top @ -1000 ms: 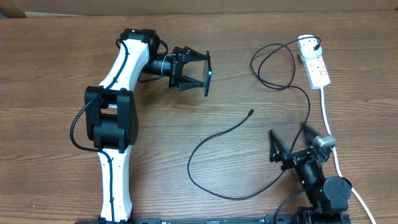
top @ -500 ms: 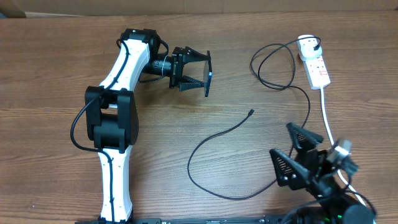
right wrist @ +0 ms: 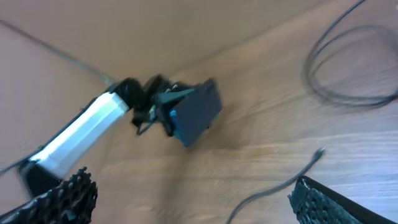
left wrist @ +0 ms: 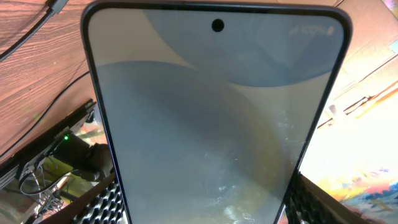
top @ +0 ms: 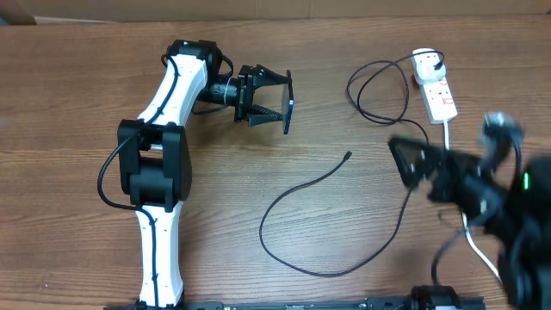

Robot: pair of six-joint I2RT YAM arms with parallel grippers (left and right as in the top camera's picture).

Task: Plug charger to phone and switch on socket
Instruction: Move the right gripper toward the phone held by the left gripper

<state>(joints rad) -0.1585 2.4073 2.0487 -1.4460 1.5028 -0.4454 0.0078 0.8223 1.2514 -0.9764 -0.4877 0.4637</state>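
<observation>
We have the slim smartphone with the pale blue-grey screen and dark edges [top: 290, 120] pinched in the left pincer [top: 274, 102], held on edge above the brown wood-grain counter [top: 69, 103] with its screen filling the left wrist view. The right pincer [right wrist: 189, 190] is spread wide and empty, and it shows only as a blur from overhead. The coming move, as we judge it, turns on the small black connector tip [top: 347, 156] of the long thin black charger cable [top: 297, 185]. The tip lies flat on the counter between the phone and the right pincer, to that pincer's left, and the right arm is clearly the nearer one. The cable behind the tip runs diagonally back toward our near edge before looping round. The white oblong socket strip with red markings [top: 440, 96] sits at the far right with a white plug [top: 428, 60] in it; we cannot tell how its switch is set. A plain beige wall closes the far side.
</observation>
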